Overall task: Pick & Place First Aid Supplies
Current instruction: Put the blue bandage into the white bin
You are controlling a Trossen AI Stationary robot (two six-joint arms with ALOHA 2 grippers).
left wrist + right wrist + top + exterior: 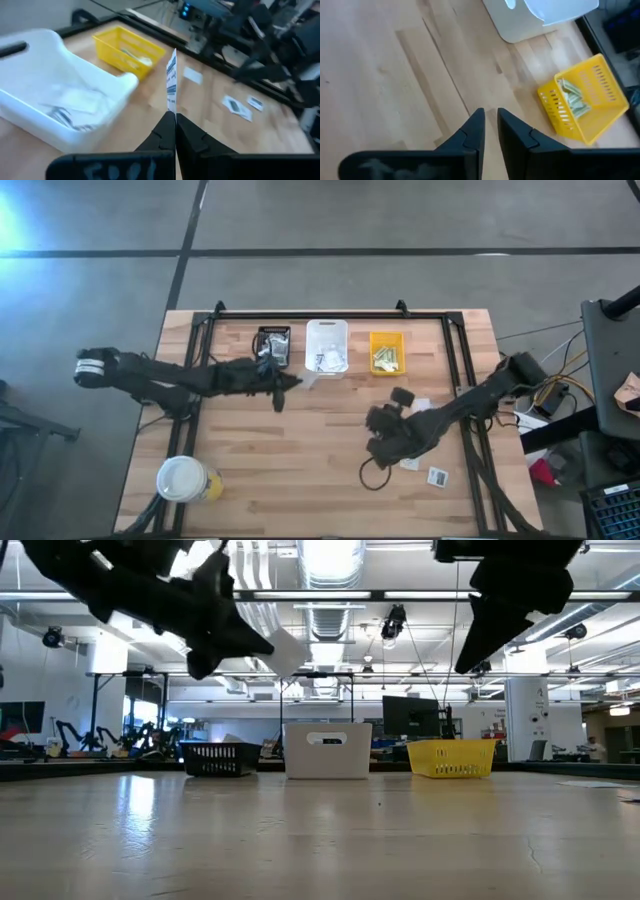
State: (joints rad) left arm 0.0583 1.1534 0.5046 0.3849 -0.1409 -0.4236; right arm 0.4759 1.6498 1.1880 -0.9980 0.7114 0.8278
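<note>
- Blue-striped white packet (171, 80) stands on edge, pinched at its lower end between the pressed-together fingers of the left gripper (175, 131), rising straight out from the fingertips.
- In the high view the left gripper (290, 383) hangs just in front of the white bin (327, 345), with the packet's pale corner showing beside that bin.
- More packets (437, 475) lie flat on the table (300, 460) near its right edge, close by the right gripper (378, 448).
- The right gripper (490, 125) is raised over bare wood; its jaws stand slightly apart with nothing between them.
- Pale yellow-green strips (572, 100) lie inside the yellow bin (615, 107); the black bin (273, 343) sits left of the white one.
</note>
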